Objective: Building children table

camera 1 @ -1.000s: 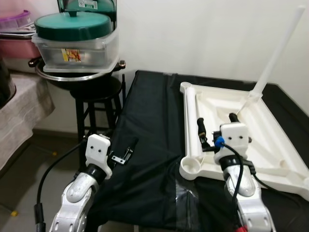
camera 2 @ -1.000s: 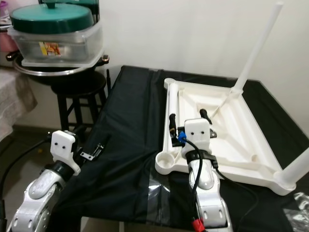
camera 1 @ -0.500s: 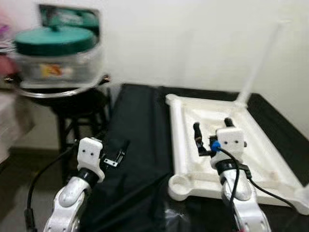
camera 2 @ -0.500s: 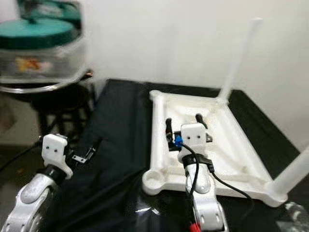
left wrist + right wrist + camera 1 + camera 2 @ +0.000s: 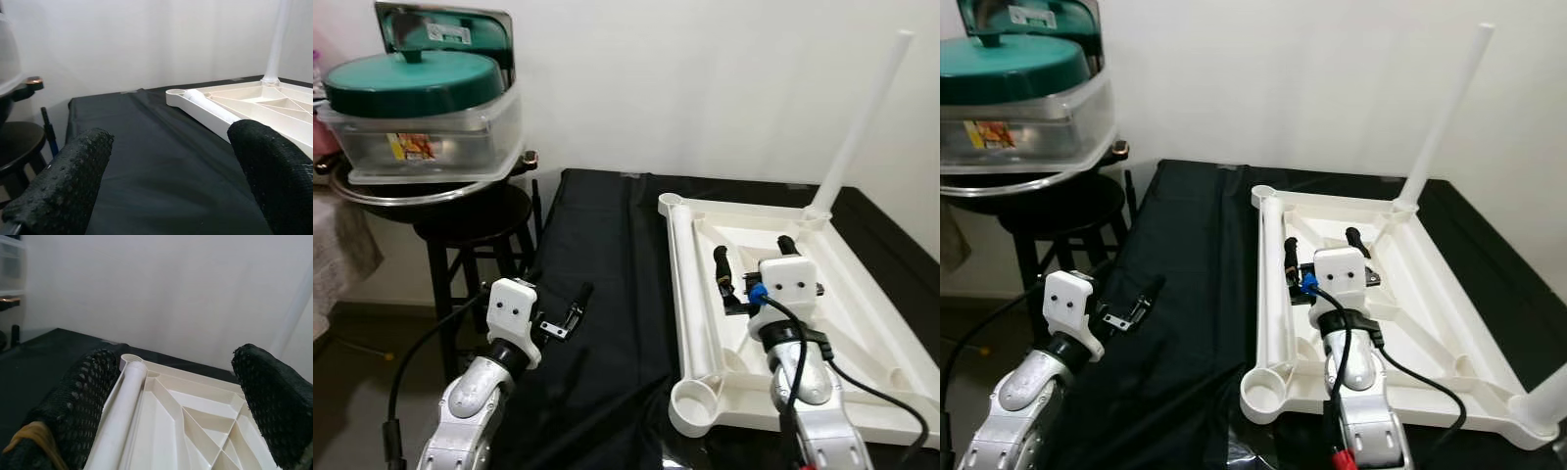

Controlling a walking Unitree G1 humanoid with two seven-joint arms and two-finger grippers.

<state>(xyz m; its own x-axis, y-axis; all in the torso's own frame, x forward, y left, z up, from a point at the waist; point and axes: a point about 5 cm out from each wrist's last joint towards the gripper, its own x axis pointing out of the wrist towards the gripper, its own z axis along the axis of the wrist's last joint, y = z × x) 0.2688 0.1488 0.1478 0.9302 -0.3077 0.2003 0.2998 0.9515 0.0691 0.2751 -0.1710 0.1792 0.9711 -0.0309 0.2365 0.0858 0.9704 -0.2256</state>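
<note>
The white plastic table top (image 5: 862,323) lies upside down on a black cloth (image 5: 607,255). One white leg (image 5: 862,117) stands upright in its far right corner, and another leg (image 5: 1552,397) stands at the near right corner. A white tube (image 5: 690,284) lies along the left rim, ending at an empty round socket (image 5: 697,401) at the near left corner. My right gripper (image 5: 753,249) hovers open over the top's inside, just right of the tube (image 5: 122,411). My left gripper (image 5: 570,311) is open over the cloth's left part, with nothing between its fingers (image 5: 73,171).
At the left a black stool (image 5: 475,211) carries a metal pan and a clear box with a green lid (image 5: 421,108). A pale cloth-covered table (image 5: 337,245) shows at the far left. A white wall rises right behind the black cloth.
The whole picture has shifted and turned, so the camera moved; the table top now sits straighter ahead. Both arms keep much the same pose, both grippers still open.
</note>
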